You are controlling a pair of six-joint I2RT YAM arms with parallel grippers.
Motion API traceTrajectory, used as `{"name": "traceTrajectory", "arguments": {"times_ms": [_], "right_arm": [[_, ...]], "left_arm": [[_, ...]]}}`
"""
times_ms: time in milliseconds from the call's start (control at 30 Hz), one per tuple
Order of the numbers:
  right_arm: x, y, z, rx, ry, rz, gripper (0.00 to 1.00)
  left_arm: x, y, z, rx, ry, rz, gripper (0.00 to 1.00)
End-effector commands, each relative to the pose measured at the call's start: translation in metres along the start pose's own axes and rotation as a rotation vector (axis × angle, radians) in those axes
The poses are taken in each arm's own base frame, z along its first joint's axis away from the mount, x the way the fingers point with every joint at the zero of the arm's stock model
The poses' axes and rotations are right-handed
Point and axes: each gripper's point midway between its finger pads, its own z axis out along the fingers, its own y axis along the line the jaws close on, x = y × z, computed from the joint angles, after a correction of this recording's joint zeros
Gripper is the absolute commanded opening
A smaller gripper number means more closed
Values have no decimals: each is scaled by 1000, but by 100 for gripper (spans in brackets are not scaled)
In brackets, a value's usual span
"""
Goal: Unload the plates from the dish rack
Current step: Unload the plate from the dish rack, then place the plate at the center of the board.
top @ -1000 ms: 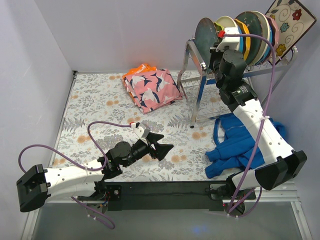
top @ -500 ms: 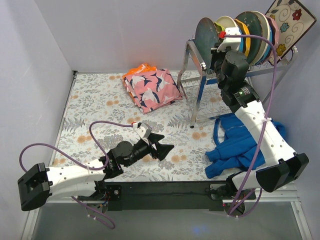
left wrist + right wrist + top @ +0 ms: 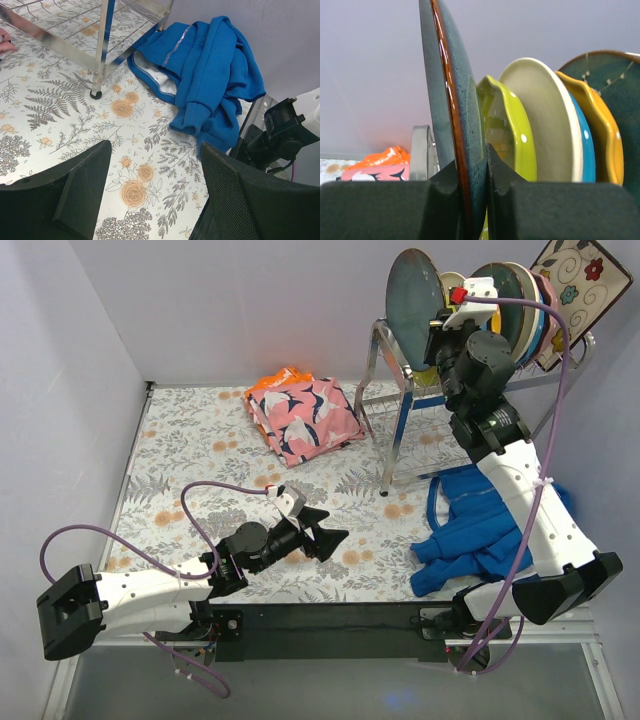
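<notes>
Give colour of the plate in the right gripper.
Dark teal plate, rust-brown rim; right wrist view shows it best.

Both arms are built alike: white shells over the long links, matt black round housings at the joints. The left arm (image 3: 150, 590) shows a row of small dark screw holes along its white link and ends in a chunky black block. A purple cable (image 3: 215, 484) loops loosely along each arm; the one on the right arm (image 3: 520, 480) is cinched with a white tie. Each wrist bears a white mount with a red spot (image 3: 470, 290). The left gripper (image 3: 335, 525) has broad black wedge fingers (image 3: 85, 190), one with a fine mesh texture. The right gripper (image 3: 472, 165) is likewise black.
</notes>
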Motion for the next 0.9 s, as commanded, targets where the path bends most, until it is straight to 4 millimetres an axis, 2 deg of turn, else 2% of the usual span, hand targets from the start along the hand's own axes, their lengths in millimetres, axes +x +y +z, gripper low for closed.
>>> {"name": "traceTrajectory", "arguments": {"times_ms": [0,300,500,567,633,767,867], "right_arm": [[-123,-16,-24,15,-357,161,1],[-145,-23,-25,43,-400,192,1],[-171,-20,-24,22,-430,242,1],[-179,-14,-24,-15,-436,290,1],[-178,-5,-25,-66,-420,314,1],[-168,20,-29,-200,-360,408,1],[-151,43,-34,-312,-286,504,1]], "left_arm": [[-21,-7,4,9,-50,9,70],[-20,-4,4,-3,-48,11,70],[-27,-2,-1,-18,-84,-5,69],[-30,2,-4,-40,-102,-9,69],[-36,7,-9,-63,-133,-20,69],[-49,17,-22,-110,-211,-57,66],[-61,26,-36,-147,-285,-85,65]]}}
